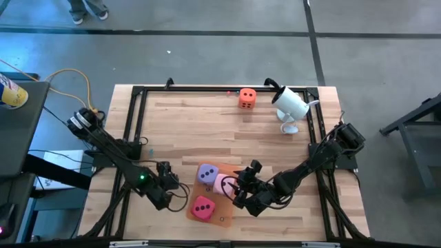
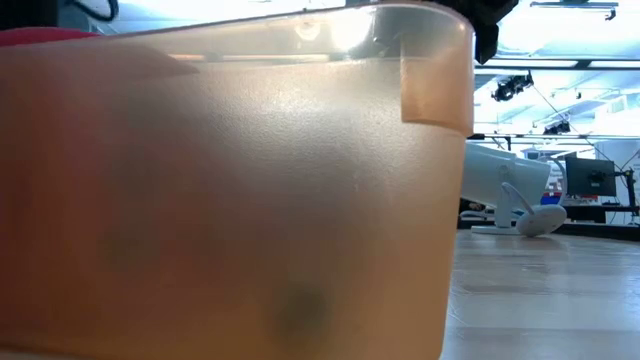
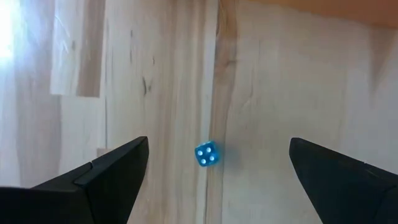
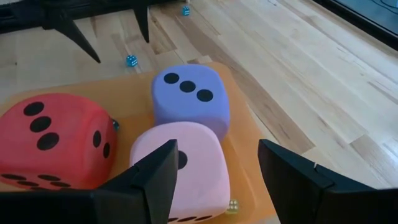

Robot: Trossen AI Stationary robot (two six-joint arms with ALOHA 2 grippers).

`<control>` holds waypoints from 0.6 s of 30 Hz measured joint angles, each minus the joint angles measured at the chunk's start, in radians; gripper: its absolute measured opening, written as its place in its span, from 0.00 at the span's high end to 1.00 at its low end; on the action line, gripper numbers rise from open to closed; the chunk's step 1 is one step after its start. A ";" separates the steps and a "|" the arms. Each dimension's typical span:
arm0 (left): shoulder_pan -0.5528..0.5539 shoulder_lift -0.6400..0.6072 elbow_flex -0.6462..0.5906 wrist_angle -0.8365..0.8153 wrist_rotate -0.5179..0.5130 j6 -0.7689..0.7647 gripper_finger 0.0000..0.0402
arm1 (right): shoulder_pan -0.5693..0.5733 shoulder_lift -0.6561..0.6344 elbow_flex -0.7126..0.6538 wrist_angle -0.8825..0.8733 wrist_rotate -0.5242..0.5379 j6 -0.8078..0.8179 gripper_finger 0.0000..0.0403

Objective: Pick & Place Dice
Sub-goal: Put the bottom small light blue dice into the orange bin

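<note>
Hovering right pincer (image 4: 214,180) half-spread and holding nothing, one finger over the pink die (image 4: 180,168) in the orange bin (image 1: 222,219), purple die (image 4: 189,99) touching behind, red die (image 4: 53,140) beside. Advising squeezing squarely. Moving left pincer (image 3: 217,180) released nearby; orange die (image 1: 247,98) lying far off.

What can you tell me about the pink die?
The pink die is a soft-looking pale pink cube with rounded edges and dark pips. It sits upright in the orange bin, pressed against the purple die and close beside the red die. The right gripper stands off to its right, one finger over it; whether that touches it is unclear.
</note>
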 joint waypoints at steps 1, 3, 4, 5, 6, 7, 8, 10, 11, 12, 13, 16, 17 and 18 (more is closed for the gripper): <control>-0.003 0.012 0.000 0.000 0.001 -0.003 0.06 | 0.000 0.000 0.000 0.000 0.000 0.000 0.47; -0.013 0.036 0.000 0.000 0.001 -0.005 0.06 | 0.000 0.000 0.000 0.000 0.000 0.003 0.47; -0.018 0.046 0.000 0.000 0.002 -0.011 0.06 | 0.000 0.000 0.000 0.000 0.000 0.004 0.47; -0.022 0.054 0.000 0.000 0.004 -0.021 0.06 | 0.000 0.000 0.000 0.000 0.000 0.004 0.47; -0.026 0.059 0.000 -0.002 0.004 -0.031 0.06 | 0.000 0.000 0.000 0.000 0.000 0.005 0.47; -0.030 0.059 0.000 -0.005 0.004 -0.041 0.06 | 0.000 0.000 0.000 0.000 0.000 0.007 0.47; -0.033 0.058 0.000 -0.009 0.003 -0.048 0.06 | 0.000 0.000 0.000 0.000 0.000 0.007 0.47; -0.033 0.058 0.000 -0.021 0.004 -0.063 0.06 | 0.000 0.000 0.000 0.005 0.000 0.007 0.47; -0.033 0.058 0.000 -0.029 0.003 -0.066 0.06 | 0.000 0.000 0.000 0.011 0.000 0.007 0.47; -0.033 0.058 0.000 -0.033 0.003 -0.067 0.06 | 0.000 0.000 0.000 0.019 0.001 0.007 0.47; -0.033 0.058 0.000 -0.032 0.004 -0.074 0.06 | 0.000 0.000 0.000 0.024 0.000 0.007 0.47; -0.029 0.058 -0.009 -0.017 0.024 -0.127 0.06 | 0.000 0.000 0.000 0.034 0.000 0.007 0.47; -0.028 0.058 -0.014 -0.009 0.029 -0.131 0.06 | 0.000 0.000 0.000 0.034 0.001 0.007 0.47; -0.027 0.058 -0.015 0.002 0.031 -0.129 0.06 | 0.000 0.000 0.000 0.034 0.000 0.007 0.47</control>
